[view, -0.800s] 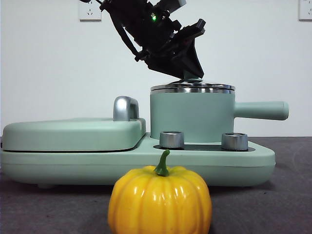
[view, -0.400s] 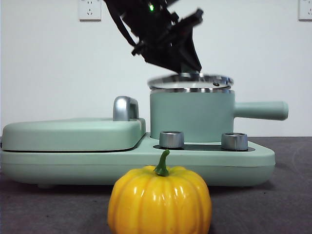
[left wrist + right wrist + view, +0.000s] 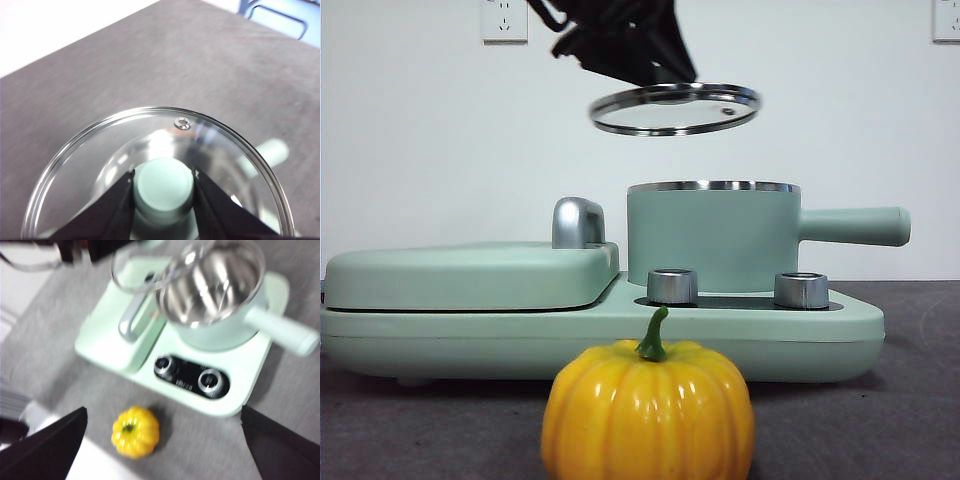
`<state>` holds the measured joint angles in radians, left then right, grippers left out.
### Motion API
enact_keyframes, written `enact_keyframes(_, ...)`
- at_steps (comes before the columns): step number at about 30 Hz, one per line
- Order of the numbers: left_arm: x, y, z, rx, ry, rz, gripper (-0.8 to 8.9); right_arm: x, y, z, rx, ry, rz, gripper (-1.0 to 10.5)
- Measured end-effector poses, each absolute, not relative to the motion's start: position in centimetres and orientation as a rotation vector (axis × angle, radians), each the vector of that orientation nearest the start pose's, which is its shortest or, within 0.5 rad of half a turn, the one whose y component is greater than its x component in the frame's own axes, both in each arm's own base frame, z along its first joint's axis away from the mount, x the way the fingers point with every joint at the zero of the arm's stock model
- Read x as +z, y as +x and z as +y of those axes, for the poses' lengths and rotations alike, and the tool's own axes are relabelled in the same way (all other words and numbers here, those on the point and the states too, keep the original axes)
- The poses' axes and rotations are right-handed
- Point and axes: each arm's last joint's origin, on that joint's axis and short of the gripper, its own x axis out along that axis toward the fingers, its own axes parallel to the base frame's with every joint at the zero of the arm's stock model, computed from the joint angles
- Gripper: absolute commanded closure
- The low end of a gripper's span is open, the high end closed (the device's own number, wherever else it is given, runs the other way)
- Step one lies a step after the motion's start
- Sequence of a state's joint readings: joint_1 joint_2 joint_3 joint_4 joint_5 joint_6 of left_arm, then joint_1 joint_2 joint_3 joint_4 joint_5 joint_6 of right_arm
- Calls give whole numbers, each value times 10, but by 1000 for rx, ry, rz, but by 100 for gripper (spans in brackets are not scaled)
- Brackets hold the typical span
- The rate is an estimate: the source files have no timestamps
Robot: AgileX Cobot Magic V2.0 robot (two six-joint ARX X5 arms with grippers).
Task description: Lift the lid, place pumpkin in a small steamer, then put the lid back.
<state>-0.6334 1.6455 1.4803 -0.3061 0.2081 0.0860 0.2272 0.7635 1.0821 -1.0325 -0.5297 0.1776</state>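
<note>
Overhead, the lid (image 3: 674, 108) hangs in the air, clear of the small steamer (image 3: 713, 240) and a little to the side of it toward the flat cover, its steel rim tilted slightly. The left gripper (image 3: 163, 186) pinches the lid's mint-green knob (image 3: 163, 186) between its two black jaws, one jaw pressed to each side of the knob; a small steam vent (image 3: 182, 122) shows near the glass edge. In the front view this gripper (image 3: 665, 72) reaches down from the top edge, dark, onto the lid.

Below, the small steamer stands uncovered on its mint-green base (image 3: 620, 335), steel rim bare, its long handle (image 3: 855, 226) pointing away from the flat cover. From the right wrist view the pot's shiny steel inside (image 3: 212, 282) holds nothing.

Two steel dials (image 3: 672, 286) sit on the base just in front of the pot. Beside the pot lies the wide flat cover (image 3: 470, 272) with its chrome handle (image 3: 577, 222).

The pumpkin (image 3: 648, 408) rests upright on the grey desk (image 3: 900, 400) in front of the base, apart from it, green stem up.

The right gripper (image 3: 160, 450) hovers high above the desk, jaws spread wide, holding nothing.
</note>
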Motion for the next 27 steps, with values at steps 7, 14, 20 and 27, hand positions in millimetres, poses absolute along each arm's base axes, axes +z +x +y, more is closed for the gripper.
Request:
enact_keyframes(7,358,299,-196,-780,174,447,732,342,127,76,658,175,994,458)
enact_keyframes(14,377,299,-163,-701,161,411,732,316,144,131,679,69,1158,458)
enact_keyframes(20,376,302,-140,-640,164,462,732,291,148,180,726,-12,1228,458)
enact_keyframes(27,386,299,-116,-581,161,450,732,260,148,221,751,-105,1279,448)
